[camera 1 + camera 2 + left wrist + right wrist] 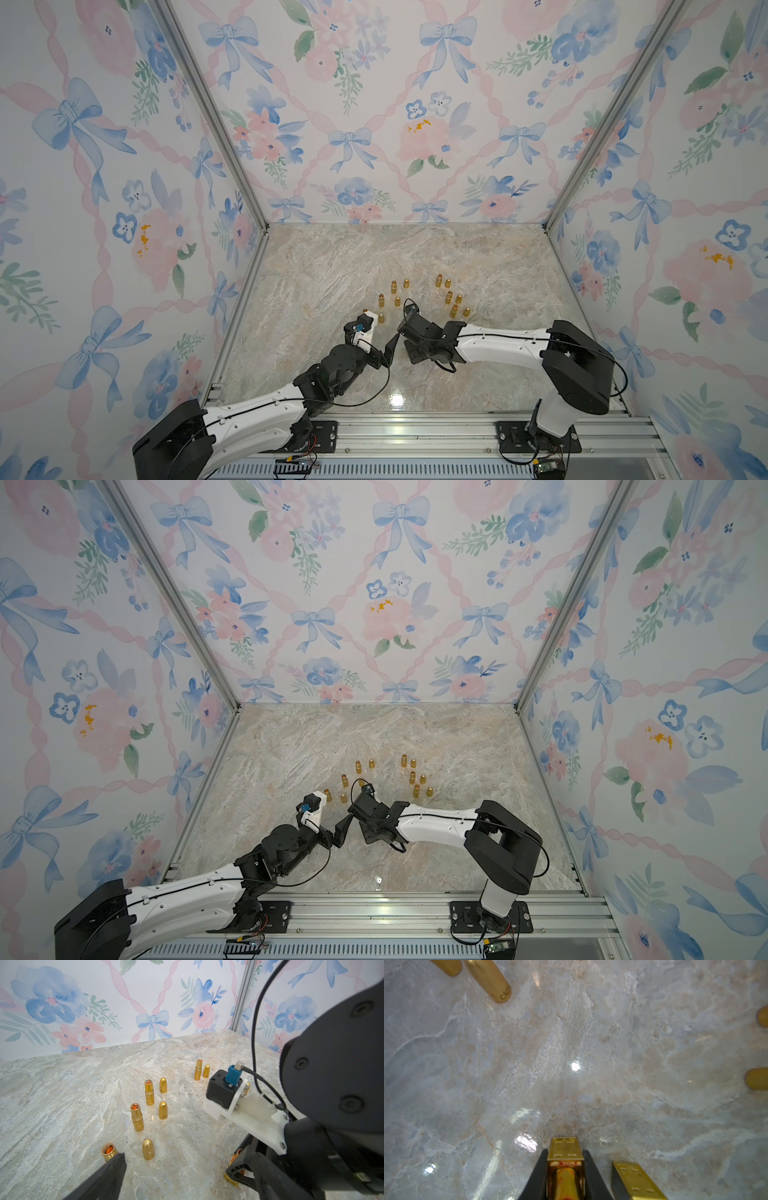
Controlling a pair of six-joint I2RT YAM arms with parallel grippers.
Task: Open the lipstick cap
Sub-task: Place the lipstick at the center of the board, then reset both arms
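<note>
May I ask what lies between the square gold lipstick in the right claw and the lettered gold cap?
Only bare marble tabletop with light glints, as the right wrist view shows, between the square gold lipstick and the lettered gold cap.

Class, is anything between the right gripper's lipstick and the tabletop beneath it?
Nothing visible. Bare marble tabletop lies beyond the square gold lipstick in the right gripper; another gold piece sits beside it.

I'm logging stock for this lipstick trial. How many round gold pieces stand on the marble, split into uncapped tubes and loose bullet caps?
Uncapped tubes: 6
Loose bullet caps: 6
Total: 12
</note>
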